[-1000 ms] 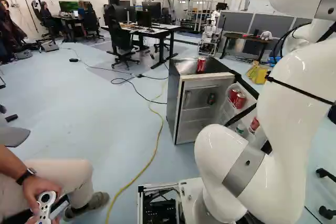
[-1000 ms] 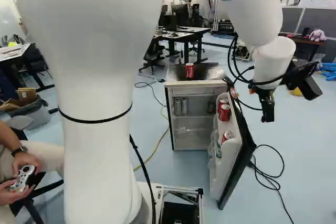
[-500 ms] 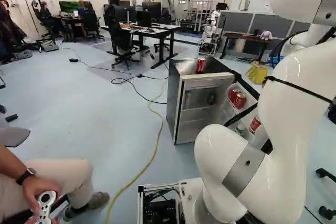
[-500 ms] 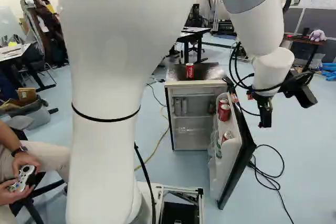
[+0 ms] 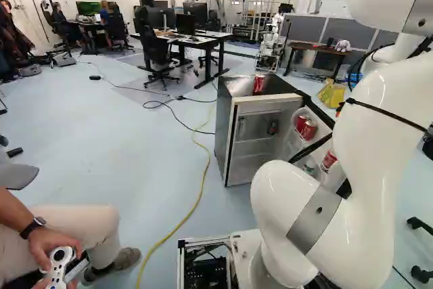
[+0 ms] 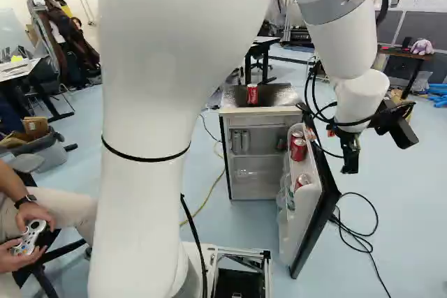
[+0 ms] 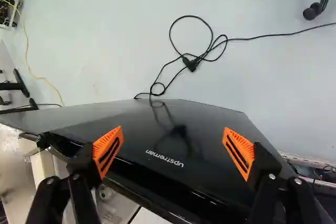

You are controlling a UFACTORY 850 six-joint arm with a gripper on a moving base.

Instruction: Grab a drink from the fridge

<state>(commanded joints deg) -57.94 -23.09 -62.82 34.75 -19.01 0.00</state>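
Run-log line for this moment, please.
fridge door open | gripper open, empty, near its outer face | red cans in door rack | another can atop fridge | no drink grabbed

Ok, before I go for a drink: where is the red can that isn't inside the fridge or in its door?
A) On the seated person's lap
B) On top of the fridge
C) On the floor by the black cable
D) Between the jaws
B: the red can stands upright on top of the fridge, while the jaws are open with no can between them.
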